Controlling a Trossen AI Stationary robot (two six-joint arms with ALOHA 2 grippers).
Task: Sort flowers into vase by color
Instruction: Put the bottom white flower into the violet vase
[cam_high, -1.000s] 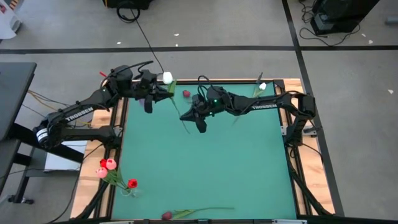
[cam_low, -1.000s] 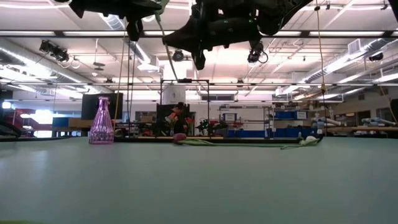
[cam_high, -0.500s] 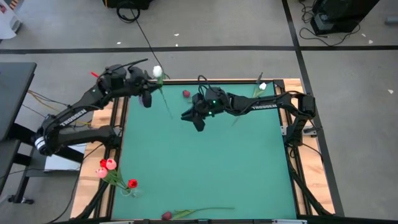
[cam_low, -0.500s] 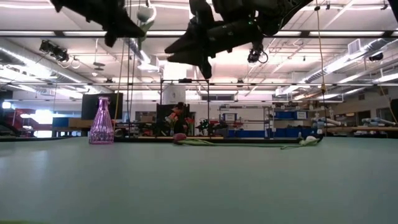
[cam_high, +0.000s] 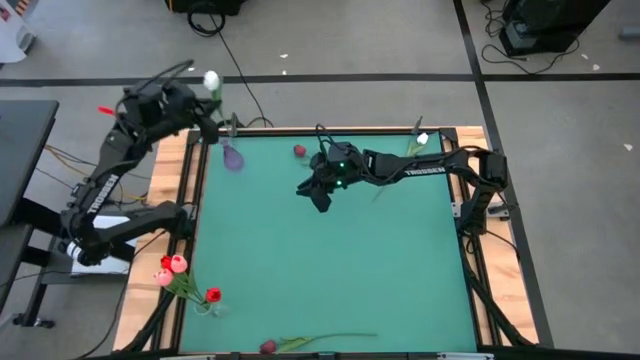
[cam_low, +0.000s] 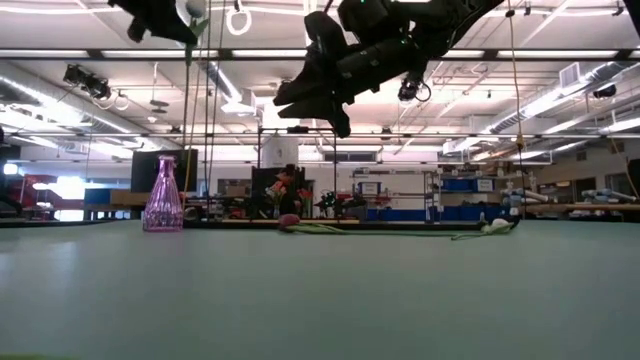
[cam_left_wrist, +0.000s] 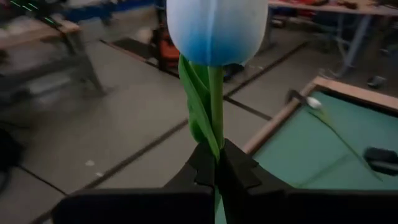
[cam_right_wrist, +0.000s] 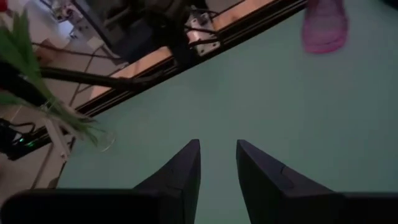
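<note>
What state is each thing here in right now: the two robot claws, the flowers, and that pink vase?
Left gripper: shut on the white tulip's stem, raised past the table's far left corner.
White tulip: held upright, off the table.
Right gripper: open, empty, above the green mat.
Pink vase: standing upright, no flowers in it.
Dark red tulip: lying flat at the near edge.
Red and pink tulips: bunched at the left edge.
</note>
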